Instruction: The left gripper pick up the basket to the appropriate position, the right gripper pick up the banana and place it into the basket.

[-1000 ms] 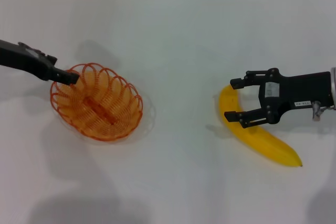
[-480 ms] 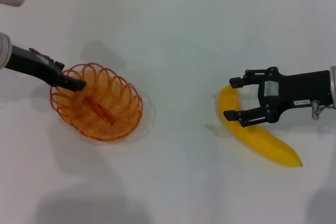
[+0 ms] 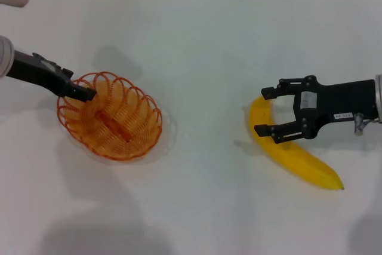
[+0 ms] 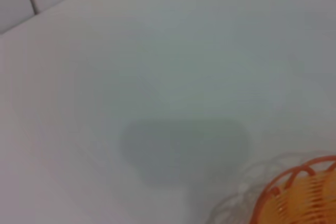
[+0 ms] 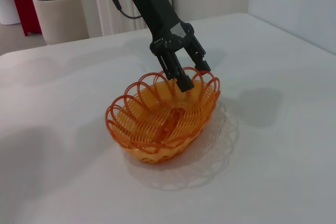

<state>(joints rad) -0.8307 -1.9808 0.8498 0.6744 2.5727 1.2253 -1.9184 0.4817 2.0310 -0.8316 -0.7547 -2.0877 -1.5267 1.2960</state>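
1. While two black grippers work over the white table [image 3: 203,46], there is one basket [image 3: 110,117] and one banana [image 3: 286,147].
2. One basket sits at the left of the scene, an oval whose long axis runs from far left to near right; its walls are orange wire loops ending in a scalloped rim, and it looks shallow.
3. One banana lies at the right, well apart from the basket, smooth and bright yellow, curved, with its long axis running from a far-left tip to a pointed near-right tip.
4. At the basket's far-left rim is the left gripper [image 3: 86,94], its two fingers [image 5: 181,80] spread open, not clasping the rim, in the right wrist view.
5. Over the banana's far end hangs the right gripper [image 3: 267,111], reaching in from the right, its two fingers spread wide, one over the fruit and one at its far tip, and holding nothing.
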